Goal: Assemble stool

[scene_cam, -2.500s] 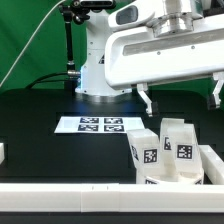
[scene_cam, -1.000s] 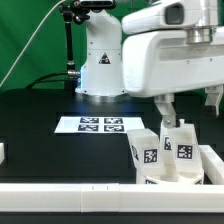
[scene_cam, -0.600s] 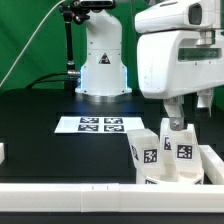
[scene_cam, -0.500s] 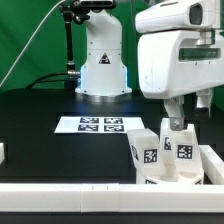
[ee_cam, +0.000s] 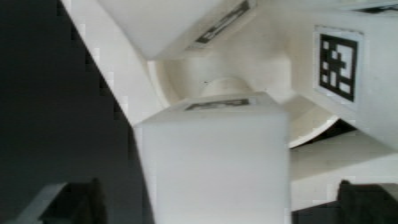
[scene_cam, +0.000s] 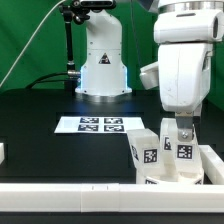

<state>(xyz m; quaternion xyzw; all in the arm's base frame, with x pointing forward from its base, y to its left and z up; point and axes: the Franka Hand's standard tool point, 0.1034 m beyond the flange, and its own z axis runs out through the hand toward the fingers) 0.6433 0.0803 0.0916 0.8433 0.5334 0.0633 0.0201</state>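
The step in hand looks like the screwing of a leg into the stool's seat: the gripper (scene_cam: 183, 129) hangs straight down over the cluster of white stool legs (scene_cam: 160, 152) standing at the exterior view's right, close against the long white rail (scene_cam: 60, 188) that runs along the near edge of the table. Its jaws stand wide apart and hold nothing — the fingertips sit already beside the top of the front right leg (scene_cam: 181, 143), and the wrist view shows that block's flat top (ee_cam: 210, 160) filling the gap between the two dark fingers (ee_cam: 68, 203). A round white seat can be made out in both views; it lies under the legs, partly hidden by them. The next move, by my reading, calls for a firm closing, as the pads already bracket one leg alone — the legs stand packed together, so a neighbour could be nudged over. The surface is a black table (scene_cam: 40, 125), with the marker board (scene_cam: 95, 124) lying flat near its middle, the arm's white base (scene_cam: 100, 60) behind it, and a green backdrop (scene_cam: 25, 40) beyond.
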